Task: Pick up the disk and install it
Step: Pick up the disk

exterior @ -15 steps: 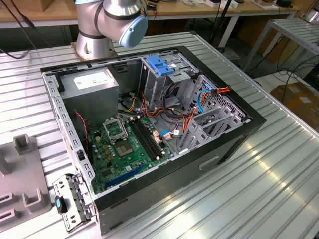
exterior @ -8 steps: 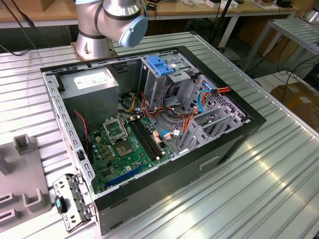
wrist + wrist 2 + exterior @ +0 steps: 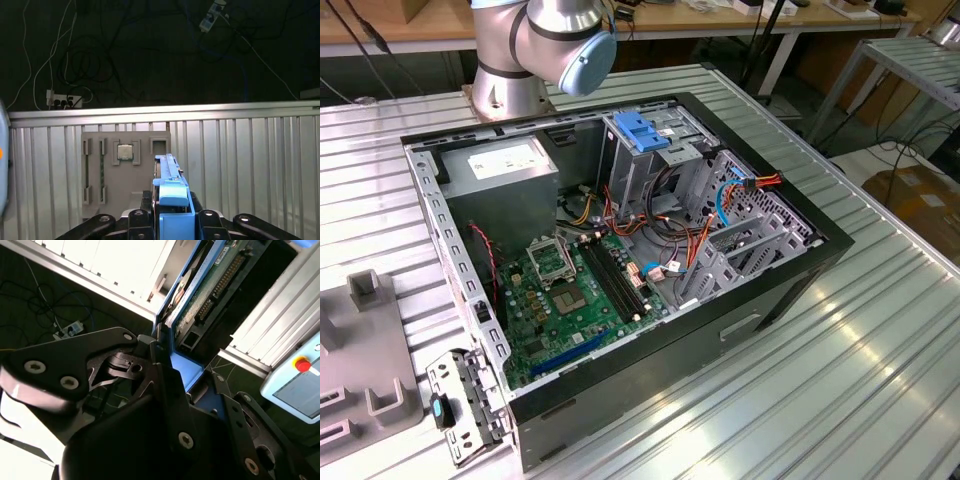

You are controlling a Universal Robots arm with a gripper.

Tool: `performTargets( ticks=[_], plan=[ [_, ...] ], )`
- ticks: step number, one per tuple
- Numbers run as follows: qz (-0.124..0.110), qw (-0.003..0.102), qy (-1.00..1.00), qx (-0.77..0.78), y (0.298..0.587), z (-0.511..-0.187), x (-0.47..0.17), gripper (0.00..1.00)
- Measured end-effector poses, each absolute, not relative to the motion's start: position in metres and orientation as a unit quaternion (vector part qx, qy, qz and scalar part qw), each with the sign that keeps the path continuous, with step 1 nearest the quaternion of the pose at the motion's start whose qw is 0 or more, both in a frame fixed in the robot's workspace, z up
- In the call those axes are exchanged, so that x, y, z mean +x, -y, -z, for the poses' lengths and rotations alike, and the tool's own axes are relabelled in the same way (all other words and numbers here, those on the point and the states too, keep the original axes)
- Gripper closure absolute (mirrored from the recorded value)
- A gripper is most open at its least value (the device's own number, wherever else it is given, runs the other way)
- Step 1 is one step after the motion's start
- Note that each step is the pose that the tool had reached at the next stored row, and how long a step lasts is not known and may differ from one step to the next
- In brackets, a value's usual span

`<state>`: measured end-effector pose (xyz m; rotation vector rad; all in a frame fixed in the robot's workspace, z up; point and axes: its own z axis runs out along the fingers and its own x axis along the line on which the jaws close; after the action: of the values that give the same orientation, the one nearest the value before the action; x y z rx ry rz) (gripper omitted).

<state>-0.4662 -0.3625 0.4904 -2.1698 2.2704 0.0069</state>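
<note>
In both wrist views my gripper (image 3: 172, 212) (image 3: 172, 367) is shut on the disk. In the first wrist view the disk (image 3: 169, 172) stands edge-on between the black fingers, its blue plastic rail facing the camera. In the second wrist view the disk (image 3: 212, 287) shows its green circuit board and connector, with a blue rail along one side, and it runs down into the gripper. It is held up in the air above the ribbed metal table (image 3: 240, 160). The arm's base and blue-capped joint (image 3: 582, 45) are at the top of the exterior view.
An open computer case (image 3: 620, 250) lies on the table with its motherboard (image 3: 570, 290), grey power-supply box (image 3: 505, 165) and a metal drive cage with a blue top (image 3: 645, 130). A grey fixture plate (image 3: 125, 170) carries a chip. Cables and power strips lie on the floor.
</note>
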Motion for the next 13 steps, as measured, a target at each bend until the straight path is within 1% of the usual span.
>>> performTargets(
  ticks=[13],
  plan=[
    [-0.004, 0.002, -0.723, -0.691, 0.3625, -0.4948, -0.4662, 0.63]
  ],
)
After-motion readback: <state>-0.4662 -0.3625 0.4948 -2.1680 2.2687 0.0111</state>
